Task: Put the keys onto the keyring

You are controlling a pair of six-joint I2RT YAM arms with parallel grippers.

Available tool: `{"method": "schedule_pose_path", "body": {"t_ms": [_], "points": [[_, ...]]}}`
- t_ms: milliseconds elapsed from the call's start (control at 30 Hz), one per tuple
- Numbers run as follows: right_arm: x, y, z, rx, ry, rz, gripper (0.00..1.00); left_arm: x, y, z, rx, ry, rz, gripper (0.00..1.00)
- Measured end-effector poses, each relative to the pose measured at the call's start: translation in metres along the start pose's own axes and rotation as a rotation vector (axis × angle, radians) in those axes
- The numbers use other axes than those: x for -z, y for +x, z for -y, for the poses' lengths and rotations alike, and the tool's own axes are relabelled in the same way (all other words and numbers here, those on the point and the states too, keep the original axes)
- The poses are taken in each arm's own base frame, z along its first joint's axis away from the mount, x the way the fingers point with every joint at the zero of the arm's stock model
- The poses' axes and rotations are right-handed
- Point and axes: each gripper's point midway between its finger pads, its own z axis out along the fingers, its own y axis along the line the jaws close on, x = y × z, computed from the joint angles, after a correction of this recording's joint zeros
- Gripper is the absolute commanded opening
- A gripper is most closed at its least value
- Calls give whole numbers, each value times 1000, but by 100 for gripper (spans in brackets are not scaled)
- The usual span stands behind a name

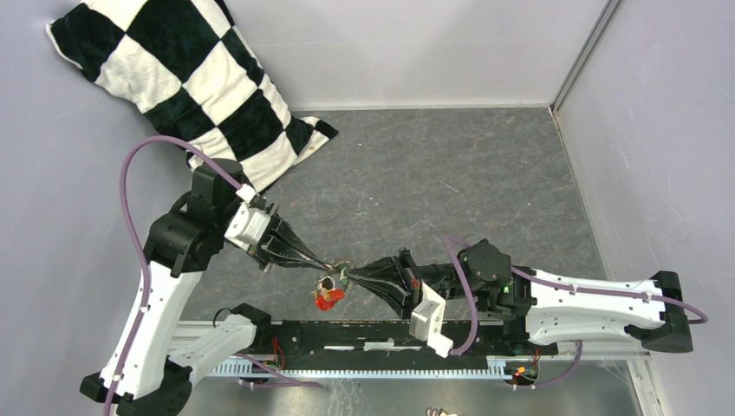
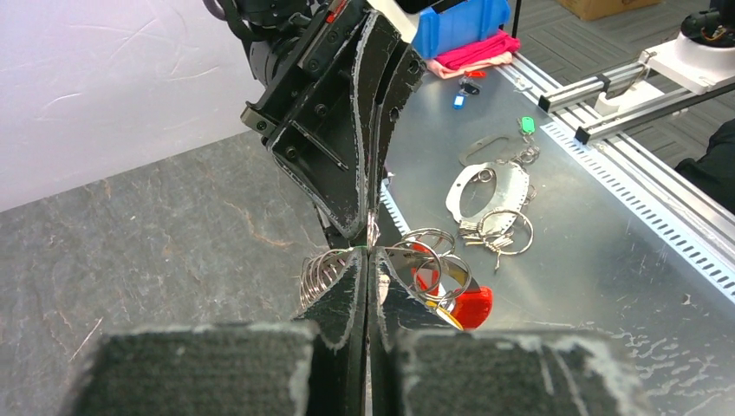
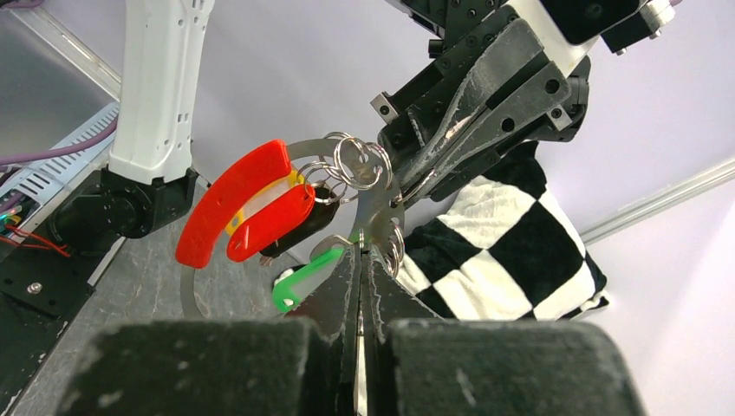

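Note:
Both grippers meet above the table's near middle. My left gripper (image 1: 328,263) (image 2: 371,256) is shut on the silver keyring (image 2: 317,274), whose coils bulge to the left of its fingers. My right gripper (image 1: 348,276) (image 3: 360,251) is shut on the same keyring's flat metal band (image 3: 374,208) from the opposite side. Hanging from the ring are a curved red strap (image 3: 221,204), a red key (image 3: 264,224) (image 2: 472,307), a yellow sliver (image 3: 293,180), a black tag (image 3: 299,232) and a green key (image 3: 302,282). The red bundle (image 1: 328,300) dangles below the fingertips.
A black-and-white checkered pillow (image 1: 186,82) lies at the far left. Beyond the near rail (image 1: 373,334), on a metal sheet, lie spare rings with keys (image 2: 496,230), a flat metal loop (image 2: 485,184), a green tag (image 2: 526,124) and a blue tag (image 2: 458,101).

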Motion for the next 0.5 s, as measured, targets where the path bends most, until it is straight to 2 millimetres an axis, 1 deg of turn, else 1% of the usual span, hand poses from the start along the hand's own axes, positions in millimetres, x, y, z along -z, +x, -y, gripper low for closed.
{"method": "schedule_pose_path", "body": {"t_ms": [367,500], "points": [[-1,-2,3,9,22,16,0,0,0,4,11,2,-1,2],[-2,-1,2,10,18,14,0,0,4,8,3,2,0,2]]}}
